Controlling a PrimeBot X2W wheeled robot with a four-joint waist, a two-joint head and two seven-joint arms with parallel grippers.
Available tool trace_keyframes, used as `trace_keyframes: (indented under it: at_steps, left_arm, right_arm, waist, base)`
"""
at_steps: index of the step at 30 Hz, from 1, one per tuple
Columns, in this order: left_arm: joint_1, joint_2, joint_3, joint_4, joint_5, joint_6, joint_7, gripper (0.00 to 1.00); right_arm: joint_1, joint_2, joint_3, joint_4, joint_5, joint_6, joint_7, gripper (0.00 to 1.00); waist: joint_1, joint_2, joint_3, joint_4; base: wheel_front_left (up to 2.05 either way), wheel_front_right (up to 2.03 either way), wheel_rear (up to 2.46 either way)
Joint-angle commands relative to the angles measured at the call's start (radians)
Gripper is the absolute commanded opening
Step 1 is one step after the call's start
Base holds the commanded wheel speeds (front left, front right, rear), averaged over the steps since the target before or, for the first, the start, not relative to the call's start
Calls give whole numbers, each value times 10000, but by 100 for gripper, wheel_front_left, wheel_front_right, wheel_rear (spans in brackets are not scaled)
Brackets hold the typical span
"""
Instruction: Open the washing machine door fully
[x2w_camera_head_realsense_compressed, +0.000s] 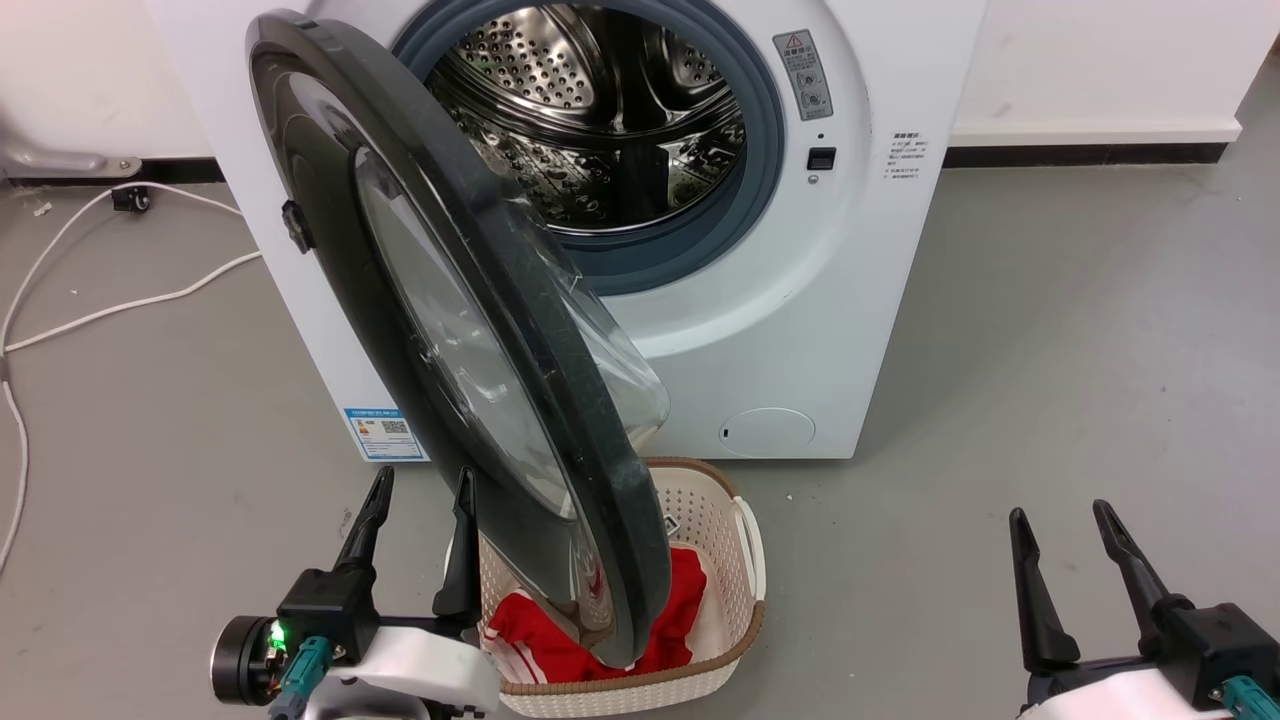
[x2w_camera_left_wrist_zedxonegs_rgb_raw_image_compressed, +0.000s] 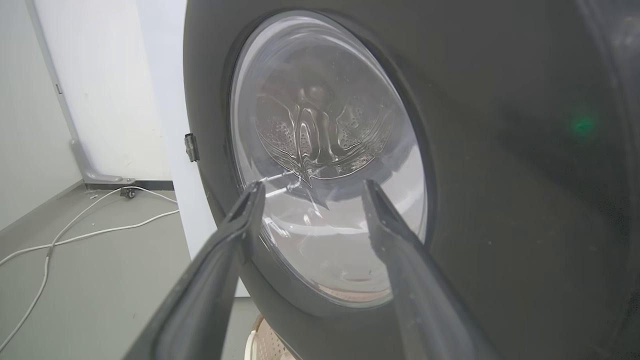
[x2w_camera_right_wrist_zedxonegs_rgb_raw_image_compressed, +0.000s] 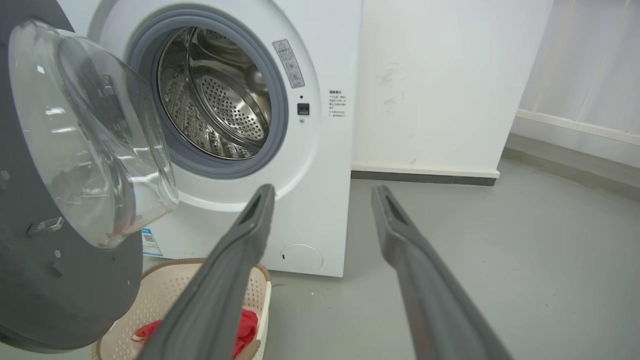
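- the left gripper (x2w_camera_head_realsense_compressed: 425, 472) sits at the near left, its two dark fingers spread apart and holding nothing; they point up at the outer face of the washing machine door (x2w_camera_head_realsense_compressed: 440, 330).
- in the left wrist view the fingertips frame the lower part of the door's round glass; whether they touch it, i cannot tell.
- the right gripper (x2w_camera_head_realsense_compressed: 1058, 510) rests at the near right over bare grey floor (x2w_camera_head_realsense_compressed: 1050, 350), fingers parted wide, empty, well apart from the door.
- the door stands swung out from its hinge on the left side, about halfway, its black rim edge-on to the head view and its clear bowl bulging to the right.
- behind it, the washing machine (x2w_camera_head_realsense_compressed: 800, 330) shows its grey gasket (x2w_camera_head_realsense_compressed: 765, 170) and perforated steel drum (x2w_camera_head_realsense_compressed: 600, 130) uncovered.
- a blue label (x2w_camera_head_realsense_compressed: 385, 433) and a round cap (x2w_camera_head_realsense_compressed: 768, 432) sit low on the white front.
- a pale basket (x2w_camera_head_realsense_compressed: 735, 560) with red cloth (x2w_camera_head_realsense_compressed: 540, 640) stands on the floor under the door's lower edge.
- a white cable (x2w_camera_head_realsense_compressed: 120, 300) trails over the floor at the far left.
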Motion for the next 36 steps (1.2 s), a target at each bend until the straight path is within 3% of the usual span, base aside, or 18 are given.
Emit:
trace_keyframes:
  at_steps: [1,11,12,13,14,24,36]
  left_arm:
    - [66,9,31,36,53,-57,-26,100]
    - [-10,9,17,116,55,-111,-26,100]
    - [-22,9,10,120,52,-124,-26,83]
    - [-30,9,8,129,55,-140,-26,45]
    - [-35,9,-4,142,61,-130,-26,0]
    - [-136,9,82,-367,56,-95,-26,0]
    - [-537,7,306,-2819,207,161,-26,0]
  right_arm:
    - [103,61,1,-43,37,-6,8,100]
    - [-25,107,-65,67,-31,-6,-74,100]
    - [-38,110,-65,79,-25,-6,-72,100]
    - [-44,113,-65,97,-18,-6,-79,100]
    - [-49,113,-67,106,-21,-6,-93,100]
    - [-102,122,-83,190,16,-6,-137,100]
    - [-240,123,-102,324,211,-6,-247,100]
  waist:
    - [0,-1,12,-5]
    - [0,-1,26,-17]
    - [0,-1,28,-17]
    - [0,-1,30,-16]
    - [0,-1,31,-13]
    - [0,-1,63,-19]
    - [0,-1,57,15]
  base:
    - [0,0,0]
    - [0,0,0]
    - [0,0,0]
    - [0,0,0]
    - [0,0,0]
    - [0,0,0]
    - [0,0,0]
